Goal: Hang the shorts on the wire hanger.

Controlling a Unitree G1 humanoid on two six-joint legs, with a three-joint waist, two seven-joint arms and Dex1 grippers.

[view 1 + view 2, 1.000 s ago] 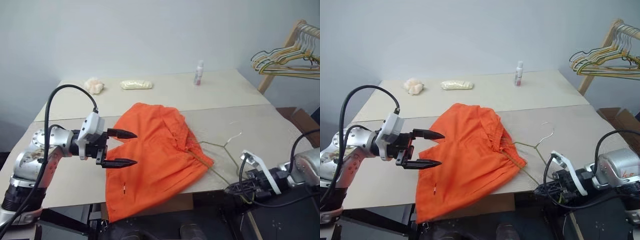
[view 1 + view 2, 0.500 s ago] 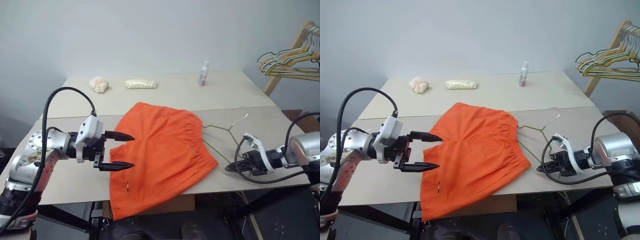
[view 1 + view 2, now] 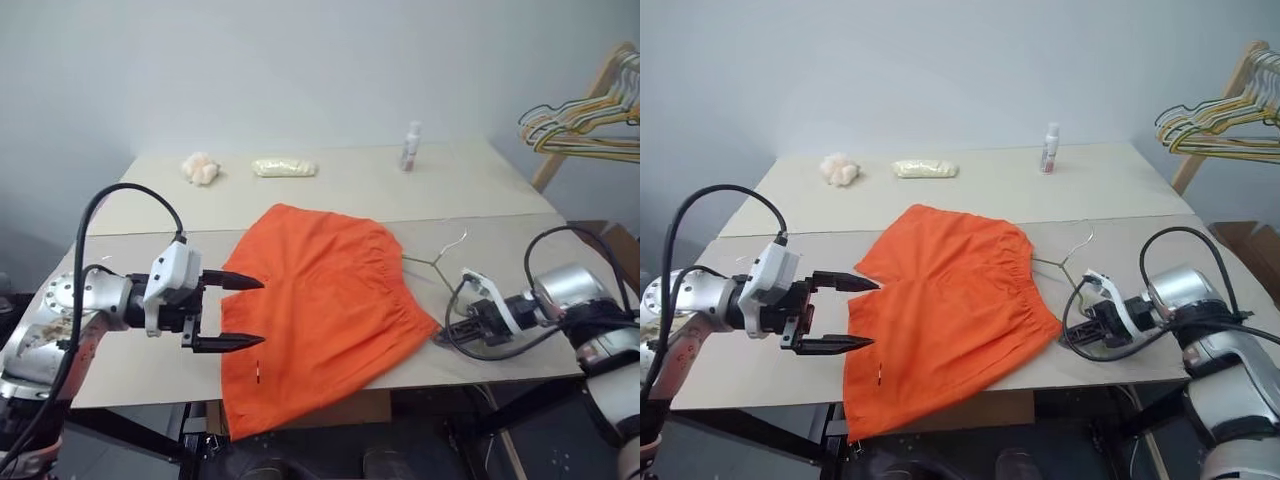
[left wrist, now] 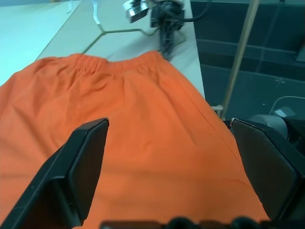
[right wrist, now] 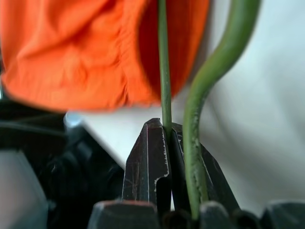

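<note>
The shorts [image 3: 322,310] lie spread flat on the near part of the bench [image 3: 520,235], waistband toward three o'clock and one leg hanging over the near edge at six o'clock. A second ago the waistband end was bunched and folded up over the wire; now it lies smooth and gathered. The wire hanger [image 3: 432,262] rests just beside the waistband at three o'clock, its hook pointing toward one o'clock, and part of its wire runs in under the cloth. The right tool [image 3: 447,338] has come forward from the bench edge and is clamped tight on the hanger's wire. The left tool [image 3: 240,312] hovers at the nine o'clock side of the shorts, fingers spread wide, holding nothing. I judge the hanger is now positioned for threading, with the waistband next to be lifted.
</note>
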